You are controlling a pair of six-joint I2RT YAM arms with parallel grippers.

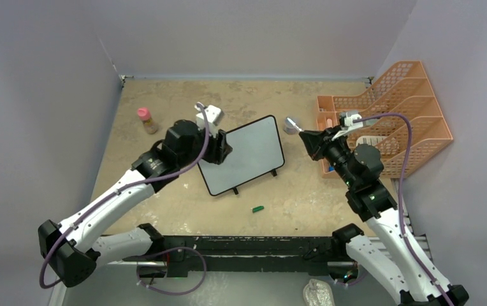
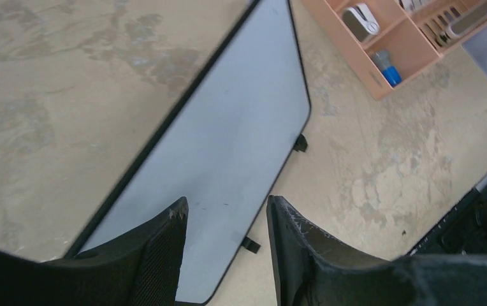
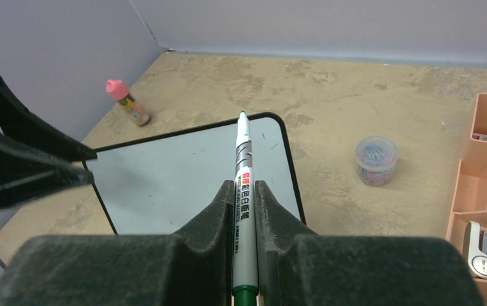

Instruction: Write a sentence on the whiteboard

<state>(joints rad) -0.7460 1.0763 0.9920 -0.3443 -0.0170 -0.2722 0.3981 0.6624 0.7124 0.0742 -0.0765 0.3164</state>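
A: At the right gripper (image 3: 244, 191), what is happening?
B: It is clamping one marker (image 3: 243, 153), tip pointing over the one board (image 1: 247, 153) lying between both grippers. Left gripper (image 2: 227, 204) is hovering, jaws apart, at its left edge.
A: Progress?
B: Board is looking blank; seemingly the whole sentence is waiting. One green cap (image 1: 258, 208) is lying near.

The whiteboard (image 1: 244, 155) rests on the tabletop (image 1: 164, 204), with the left hand (image 1: 222, 153) over its left edge and the right hand (image 1: 306, 139), the marker (image 3: 244, 172) in it, just to its right. Behind and left of the whiteboard stands a bottle (image 1: 146, 121); a small jar (image 1: 290, 125) is near its right rear corner, and a rack (image 1: 413, 108) is farther right. A small cap (image 1: 257, 208) lies in front of the whiteboard.
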